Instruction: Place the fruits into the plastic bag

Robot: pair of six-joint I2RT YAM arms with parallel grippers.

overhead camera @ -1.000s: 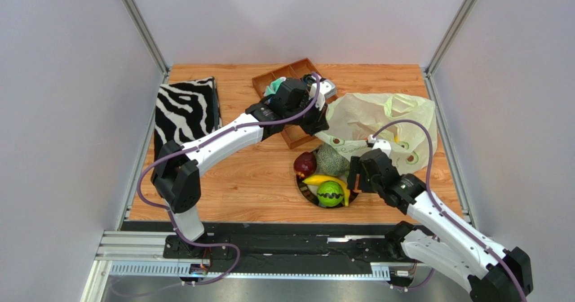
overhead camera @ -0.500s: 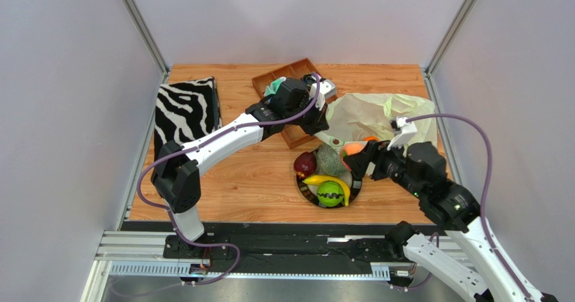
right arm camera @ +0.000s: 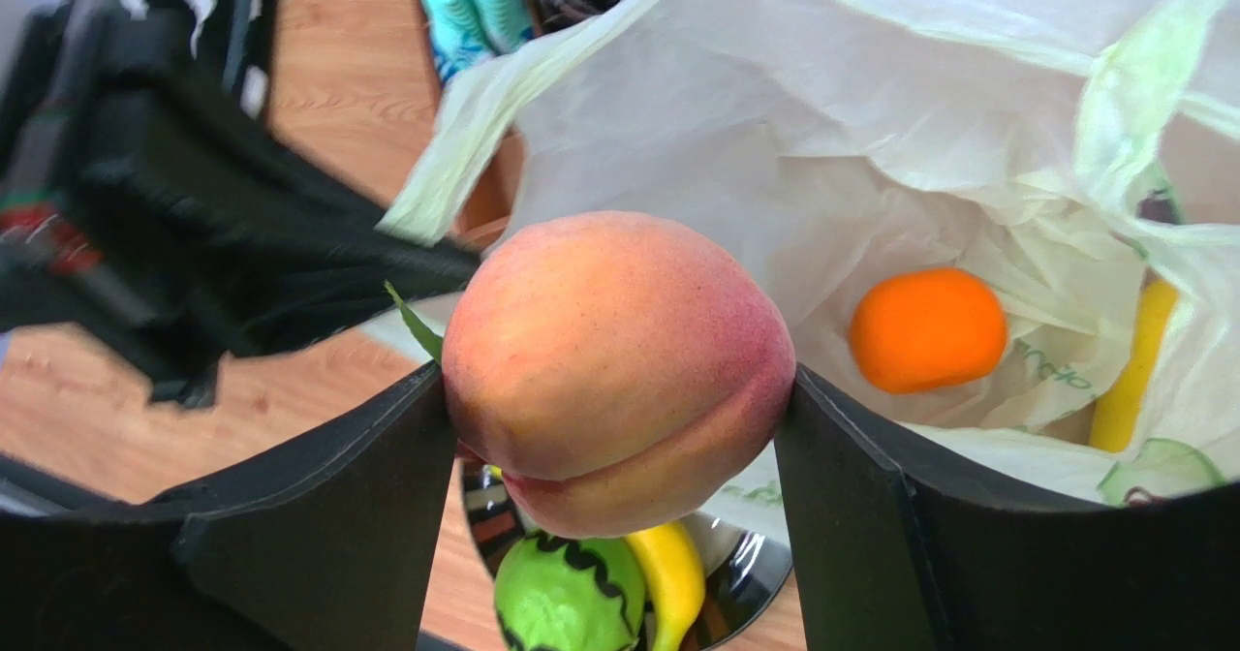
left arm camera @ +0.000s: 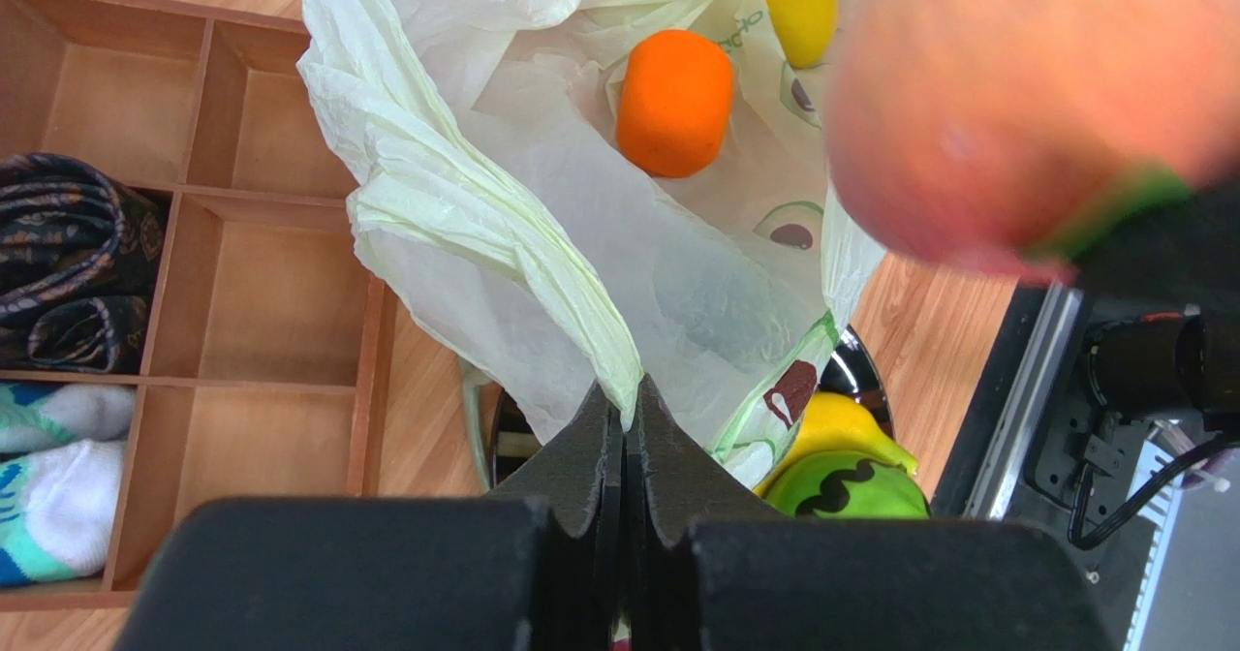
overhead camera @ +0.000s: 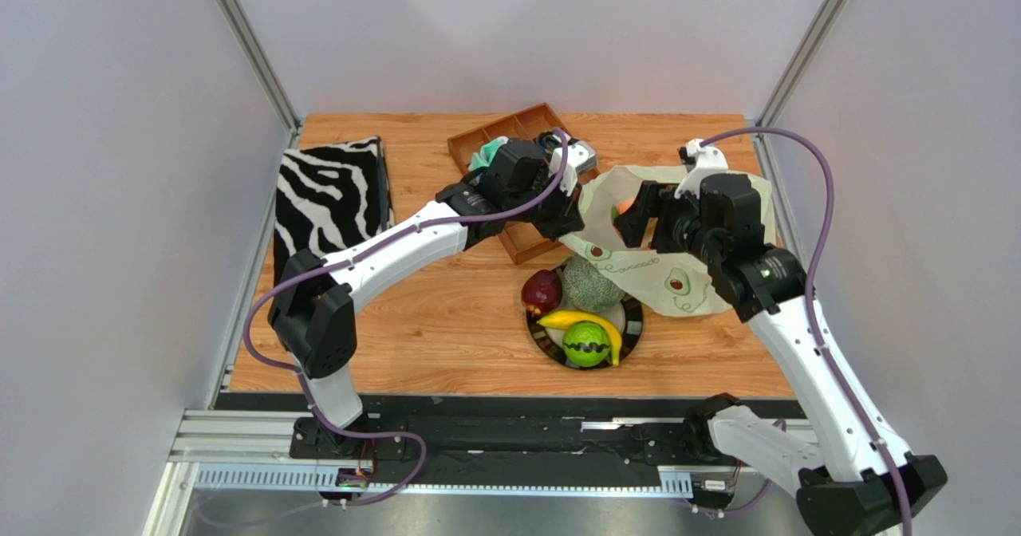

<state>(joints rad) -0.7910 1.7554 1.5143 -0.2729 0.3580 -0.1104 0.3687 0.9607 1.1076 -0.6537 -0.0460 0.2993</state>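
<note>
Right jaws, clamped on the fuzzy pink-orange peach (right arm camera: 619, 368), have swung from the metal bowl (overhead camera: 632, 328) at 5 o'clock to the mouth of the crinkly pale green plastic bag (left arm camera: 481, 244) at 2 o'clock. Left jaws stay pinched on its rim. Release is judged next, beside the round orange (left arm camera: 673, 102) inside.

Bag mouth open, left rim crowded
The plastic bag (overhead camera: 653, 275) gapes under the right pincer (right arm camera: 619, 390) and its peach (right arm camera: 619, 346), with bare film between the orange (right arm camera: 927, 330) and the pinched rim; the yellow fruit (right arm camera: 1128, 382) lies beside the orange. The left pincer (left arm camera: 626, 407) clamps that rim and its arm (overhead camera: 408, 239) bars the left side, the wooden tray (left arm camera: 277, 266) alongside. The bowl (overhead camera: 632, 330) sits partly under the bag's near edge; worktop (overhead camera: 443, 309) boards show left of it
</note>
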